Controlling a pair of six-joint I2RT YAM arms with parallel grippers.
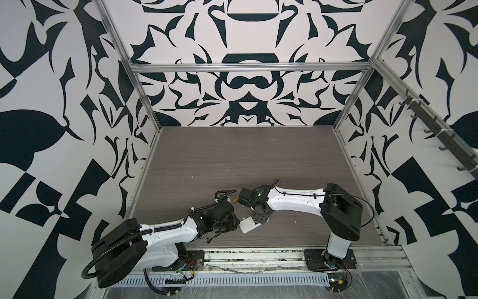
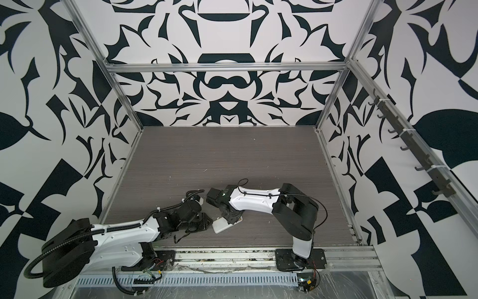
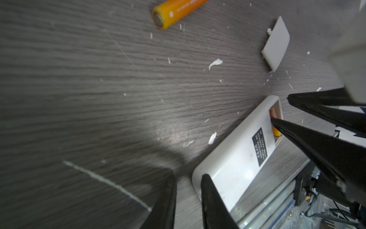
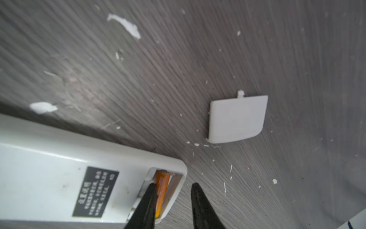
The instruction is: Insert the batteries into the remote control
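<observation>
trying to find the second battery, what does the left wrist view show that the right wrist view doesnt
Only the left wrist view shows the loose battery lying on the table, and the left gripper. Only the right wrist view shows the whole cover face-on. Both show the remote control, back up, with a battery in its open compartment, and the right gripper.
</observation>
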